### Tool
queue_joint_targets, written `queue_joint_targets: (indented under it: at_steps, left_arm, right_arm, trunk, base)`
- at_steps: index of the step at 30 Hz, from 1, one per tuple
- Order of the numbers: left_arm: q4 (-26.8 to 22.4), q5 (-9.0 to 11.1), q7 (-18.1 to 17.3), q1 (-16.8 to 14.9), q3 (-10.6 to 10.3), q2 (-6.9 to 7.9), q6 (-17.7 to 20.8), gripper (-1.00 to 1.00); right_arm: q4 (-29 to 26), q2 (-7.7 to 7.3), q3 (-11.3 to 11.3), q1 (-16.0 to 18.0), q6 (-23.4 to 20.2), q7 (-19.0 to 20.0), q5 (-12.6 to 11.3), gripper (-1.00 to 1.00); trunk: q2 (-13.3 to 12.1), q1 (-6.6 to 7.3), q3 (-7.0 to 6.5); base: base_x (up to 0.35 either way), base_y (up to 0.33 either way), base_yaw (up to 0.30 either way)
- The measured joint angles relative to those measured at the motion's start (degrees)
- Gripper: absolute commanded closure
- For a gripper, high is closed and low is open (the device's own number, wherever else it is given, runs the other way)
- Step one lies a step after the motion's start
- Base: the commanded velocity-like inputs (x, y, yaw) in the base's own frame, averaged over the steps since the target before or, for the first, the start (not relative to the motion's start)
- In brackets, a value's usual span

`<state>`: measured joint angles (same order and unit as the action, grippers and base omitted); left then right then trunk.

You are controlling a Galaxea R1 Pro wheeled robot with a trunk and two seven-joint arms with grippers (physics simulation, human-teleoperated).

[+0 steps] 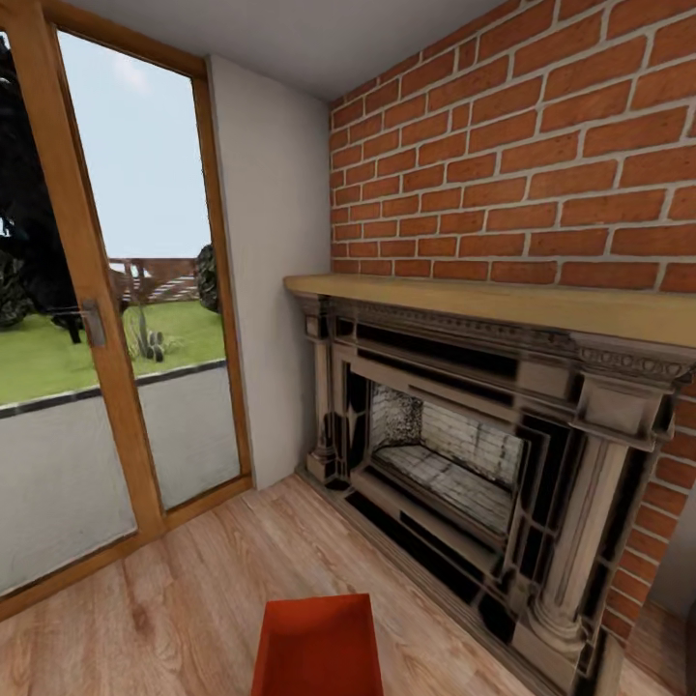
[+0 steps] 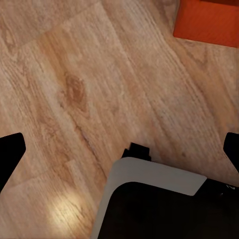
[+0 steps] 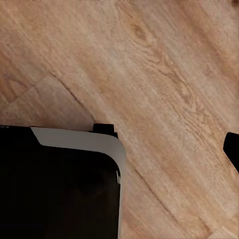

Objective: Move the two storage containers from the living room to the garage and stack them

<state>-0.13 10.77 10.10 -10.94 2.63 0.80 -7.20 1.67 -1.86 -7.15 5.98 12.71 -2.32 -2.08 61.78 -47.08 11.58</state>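
One orange-red storage bin (image 1: 317, 646) sits on the light wood-plank floor (image 1: 174, 599) at bottom center of the head view, w/ the brick fireplace (image 1: 464, 454) at right and the wood-framed glass door (image 1: 106, 319) at left; only one bin in sight. Left wrist view: left gripper (image 2: 122, 149) has dark fingertips (image 2: 10, 152) at both side edges, so jaws wide, bin corner at upper right. Right wrist view: one dark fingertip (image 3: 232, 149) at the right edge above the floor, right jaws' spread — can't tell.
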Motion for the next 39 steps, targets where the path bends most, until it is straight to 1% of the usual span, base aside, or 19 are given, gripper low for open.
queue_joint_targets:
  at_steps: [8,18,34,39]
  left_arm:
    - [0.0,0.0,0.0,0.0,0.0,0.00,-0.1,-1.00]
    - [0.0,0.0,0.1,0.0,0.0,0.00,-0.1,-1.00]
    - [0.0,0.0,0.1,0.0,0.0,0.00,-0.1,-1.00]
    - [0.0,0.0,0.2,0.0,0.0,0.07,-0.1,-1.00]
  right_arm:
    - [0.0,0.00,0.0,0.0,0.1,0.0,0.0,-1.00]
    - [0.0,0.28,0.1,0.0,0.2,0.0,0.1,-1.00]
    - [0.0,0.09,0.0,0.0,0.1,-0.1,0.1,-1.00]
    - [0.0,0.03,0.0,0.0,0.1,-0.1,0.0,-1.00]
  trunk:
    - [0.0,0.00,0.00]
    - [0.0,0.01,0.00]
    - [0.0,-0.01,0.00]
    - [0.0,-0.01,0.00]
  base:
    - [0.027,0.000,0.000]
    - [0.247,0.000,0.022]
    - [0.023,0.000,0.247]
    - [0.000,0.000,0.098]
